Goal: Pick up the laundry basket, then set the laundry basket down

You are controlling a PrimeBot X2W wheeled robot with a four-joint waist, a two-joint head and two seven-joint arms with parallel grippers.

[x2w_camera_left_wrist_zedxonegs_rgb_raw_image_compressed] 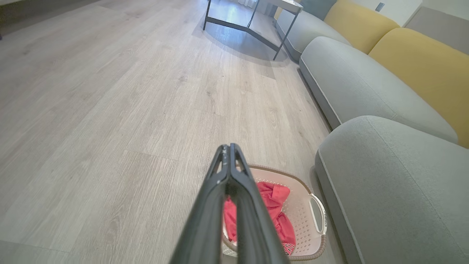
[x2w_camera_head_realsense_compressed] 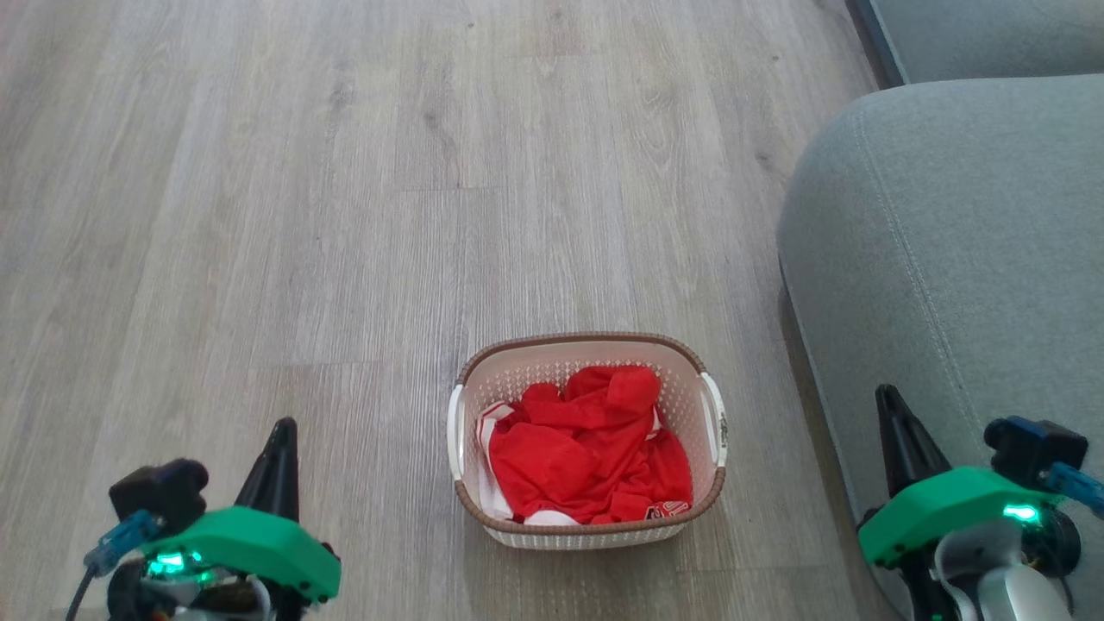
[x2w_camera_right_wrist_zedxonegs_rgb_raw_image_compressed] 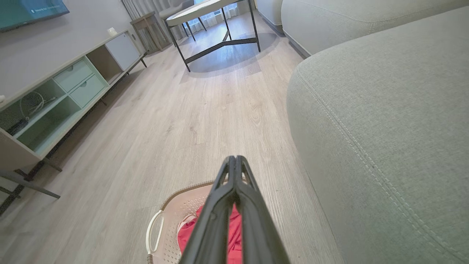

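One pale wood floor (x2w_camera_head_realsense_compressed: pixel 259 216) carries everything noted. Grey sofa (x2w_camera_head_realsense_compressed: pixel 949 241) stands at my right. Laundry basket (x2w_camera_head_realsense_compressed: pixel 595 536) sits upright on the floor, between my two arms and near the sofa; neither claw touches it. Red clothing (x2w_camera_head_realsense_compressed: pixel 586 448) lies bunched inside, below the rim. White handles (x2w_camera_head_realsense_compressed: pixel 716 418) on its left and right sides are free. My left claw (x2w_camera_head_realsense_compressed: pixel 280 427) and right claw (x2w_camera_head_realsense_compressed: pixel 887 395) hang apart from the basket, each clenched, fingertips together, gripping nothing.
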